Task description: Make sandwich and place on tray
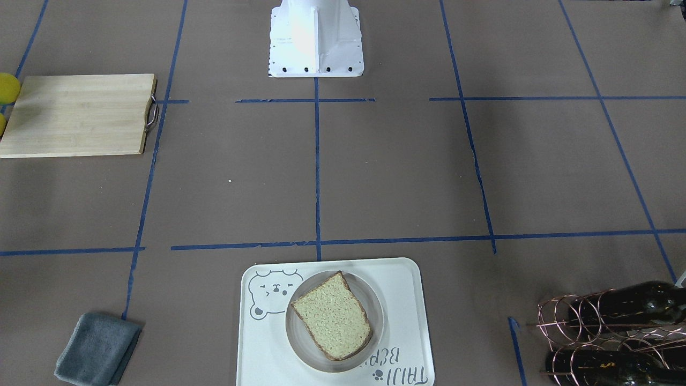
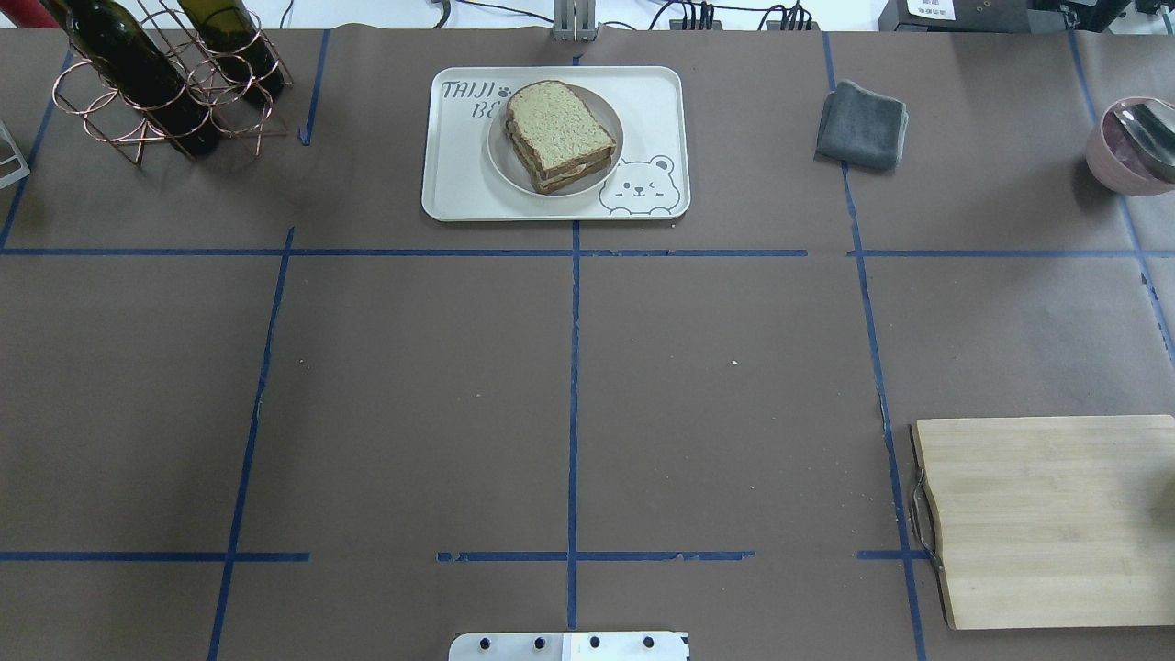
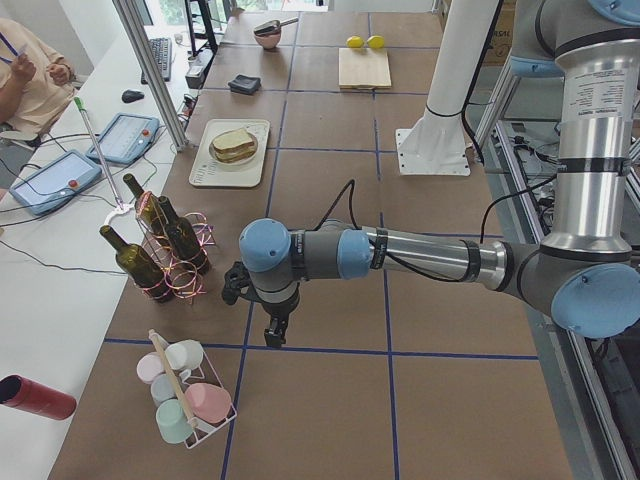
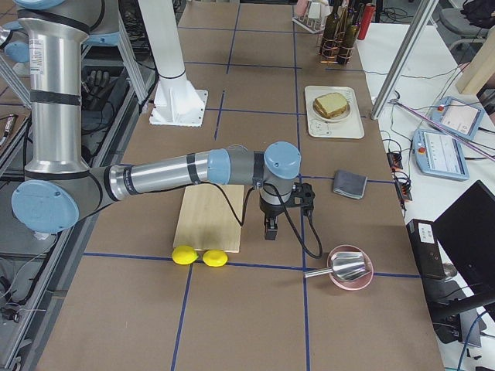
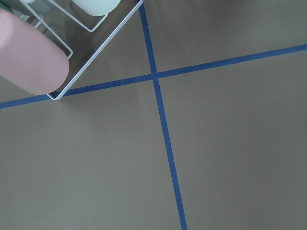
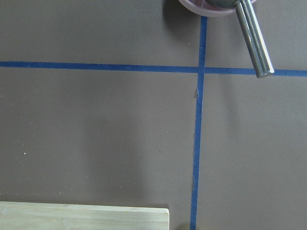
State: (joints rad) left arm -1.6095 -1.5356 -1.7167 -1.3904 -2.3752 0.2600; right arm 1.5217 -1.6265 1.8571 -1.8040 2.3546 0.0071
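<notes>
Left arm: forearm stretched level over the table, wrist bent straight down. The left gripper (image 3: 273,338) hangs above bare brown paper by a tape crossing. It shows only in the side view, so can't tell how wide the jaws are. The cup rack (image 3: 188,402) is just beside it and the bottle rack (image 3: 165,255) is near.

Right arm: same pose, forearm level and wrist down. The right gripper (image 4: 269,232) hangs just off the cutting board (image 4: 205,216) edge, with the pink bowl (image 4: 352,270) near. Jaw opening can't be told here either.

The sandwich (image 2: 560,136) is assembled and sits on a round plate (image 2: 501,158) on the tray (image 2: 459,188). It is well apart from both grippers, roughly midway between them along the table.
</notes>
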